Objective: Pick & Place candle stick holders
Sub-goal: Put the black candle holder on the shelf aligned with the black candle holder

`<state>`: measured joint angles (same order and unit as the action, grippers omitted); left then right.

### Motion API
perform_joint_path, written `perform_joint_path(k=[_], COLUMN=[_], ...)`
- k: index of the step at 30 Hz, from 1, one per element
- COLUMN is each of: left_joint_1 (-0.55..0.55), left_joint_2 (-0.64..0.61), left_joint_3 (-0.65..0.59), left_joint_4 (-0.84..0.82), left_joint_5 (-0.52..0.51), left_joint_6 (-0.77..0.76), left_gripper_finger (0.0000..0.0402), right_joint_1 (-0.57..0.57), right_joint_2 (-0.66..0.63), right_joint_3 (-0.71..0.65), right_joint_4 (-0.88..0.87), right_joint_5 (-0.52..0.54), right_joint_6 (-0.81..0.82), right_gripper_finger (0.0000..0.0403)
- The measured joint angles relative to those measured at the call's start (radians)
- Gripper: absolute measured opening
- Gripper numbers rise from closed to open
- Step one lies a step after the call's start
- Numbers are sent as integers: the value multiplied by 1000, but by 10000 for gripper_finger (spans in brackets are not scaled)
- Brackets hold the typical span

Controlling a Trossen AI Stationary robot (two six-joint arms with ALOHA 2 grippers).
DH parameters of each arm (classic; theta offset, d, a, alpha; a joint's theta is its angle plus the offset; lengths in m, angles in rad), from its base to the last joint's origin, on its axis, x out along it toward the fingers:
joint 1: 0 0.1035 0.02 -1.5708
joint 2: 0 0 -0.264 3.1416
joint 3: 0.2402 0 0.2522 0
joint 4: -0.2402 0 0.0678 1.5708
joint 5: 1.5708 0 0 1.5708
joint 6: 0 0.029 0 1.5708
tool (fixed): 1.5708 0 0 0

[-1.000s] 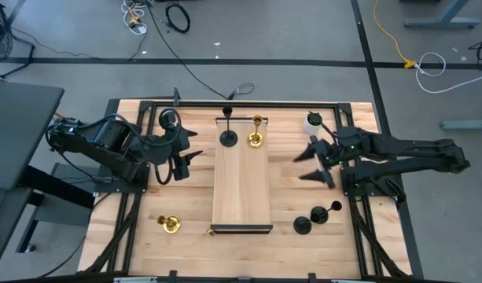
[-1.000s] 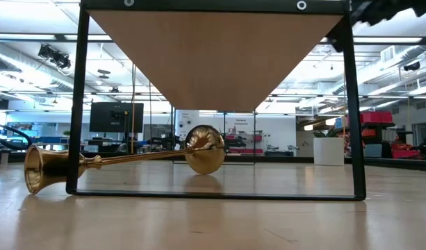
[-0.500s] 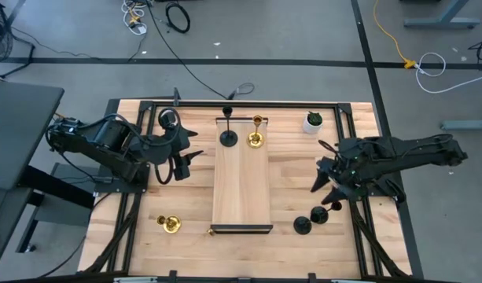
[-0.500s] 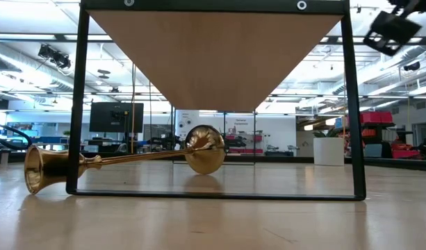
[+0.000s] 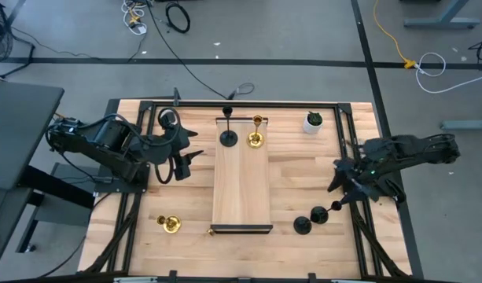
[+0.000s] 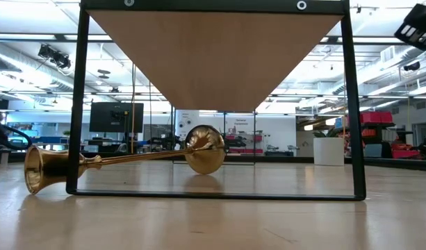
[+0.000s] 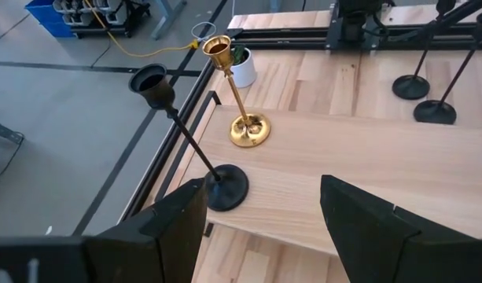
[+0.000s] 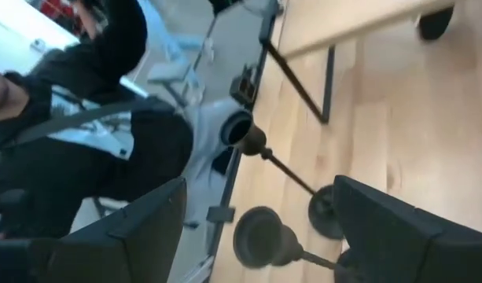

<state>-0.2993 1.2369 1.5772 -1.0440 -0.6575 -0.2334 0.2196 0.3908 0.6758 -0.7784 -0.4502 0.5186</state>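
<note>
Right gripper [image 5: 340,192]: fingers spread, nothing held, poised just beside two upright matte black candle stick holders [image 5: 325,211] on the table's near right.
Left gripper [image 5: 182,164]: fingers apart, empty, left of the raised light wooden shelf [image 5: 242,189].
Shelf far end: one black holder [image 5: 228,138], one shiny gold holder [image 5: 256,140], both upright.
Near left: upright gold holder [image 5: 170,224].

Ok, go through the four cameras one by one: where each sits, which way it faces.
High: overhead, straight down; left gripper, right gripper.
Low: table height, level under the raised board, at a lying gold holder; an arm part top right.
Left wrist: past its open fingers at upright gold holder and black holder.
Right wrist: open fingers over two black holders; a person beyond.
Shared: both wrists see those two black holders.
</note>
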Motion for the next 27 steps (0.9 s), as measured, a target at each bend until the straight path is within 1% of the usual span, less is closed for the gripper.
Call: perform_joint_path(k=[4, 6, 8, 14, 16, 18, 20, 27], left_joint_1=[0, 0, 0, 0, 0, 0, 0, 0], left_joint_2=[0, 0, 0, 0, 0, 0, 0, 0], left_joint_3=[0, 0, 0, 0, 0, 0, 0, 0], left_joint_4=[0, 1, 1, 13, 25, 42, 49, 51], left_joint_5=[0, 0, -1, -17, -21, -23, -24, -38], left_joint_6=[-19, -20, -24, -25, -25, -20, -14, -16], left_gripper_finger=[248, 248, 248, 248, 248, 248, 248, 248], right_joint_1=[16, 18, 18, 18, 18, 18, 18, 18], right_joint_2=[-90, -121, -141, -202, -221, -235, -243, -265], right_joint_3=[0, 0, -5, -111, -164, -209, -231, -277], right_joint_4=[-31, -74, -79, -45, 4, 70, 84, 77], right_joint_5=[56, 85, 100, 56, 42, -15, -61, -66], right_joint_6=[6, 1, 0, 4, 24, 29, 27, 24], right_gripper_finger=[316, 316, 316, 316, 316, 316, 316, 316])
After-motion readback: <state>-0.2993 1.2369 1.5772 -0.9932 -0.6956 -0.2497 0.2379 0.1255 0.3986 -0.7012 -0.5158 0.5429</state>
